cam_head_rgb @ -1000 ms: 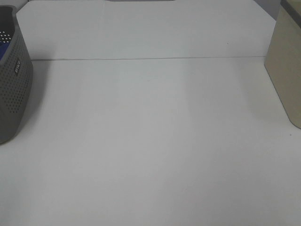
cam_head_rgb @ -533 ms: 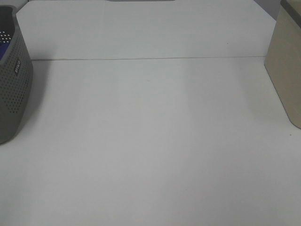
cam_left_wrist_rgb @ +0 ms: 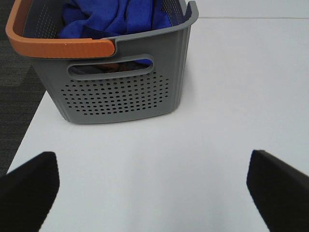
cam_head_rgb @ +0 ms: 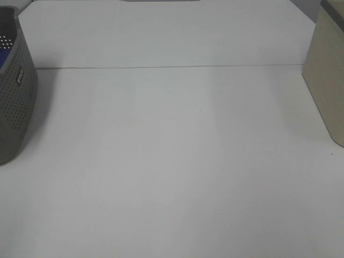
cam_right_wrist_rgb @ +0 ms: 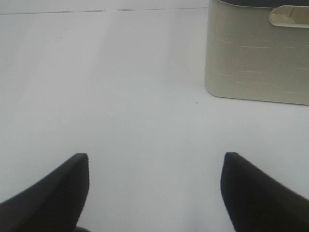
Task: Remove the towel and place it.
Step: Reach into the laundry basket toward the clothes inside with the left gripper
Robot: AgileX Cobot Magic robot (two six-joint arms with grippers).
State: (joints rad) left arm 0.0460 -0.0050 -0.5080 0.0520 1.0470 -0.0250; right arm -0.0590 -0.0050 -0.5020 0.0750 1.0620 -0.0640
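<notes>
The royal-blue towel [cam_left_wrist_rgb: 118,17] lies bunched inside the grey perforated basket [cam_left_wrist_rgb: 120,92] with an orange handle [cam_left_wrist_rgb: 58,46]. In the exterior high view only the basket's side [cam_head_rgb: 16,97] shows at the left edge, with a sliver of blue towel [cam_head_rgb: 2,58] inside. My left gripper [cam_left_wrist_rgb: 152,186] hovers over the white table a short way from the basket's end wall, open, nothing between its black fingers [cam_left_wrist_rgb: 29,186]. My right gripper [cam_right_wrist_rgb: 154,188] is open over bare table, with the beige bin beyond it. Neither gripper appears in the exterior high view.
A beige bin [cam_head_rgb: 328,75] stands at the table's right edge; the right wrist view shows its wall [cam_right_wrist_rgb: 256,63] and handle cutout. A seam [cam_head_rgb: 172,67] crosses the white table. Dark floor [cam_left_wrist_rgb: 17,92] lies beyond the table edge beside the basket.
</notes>
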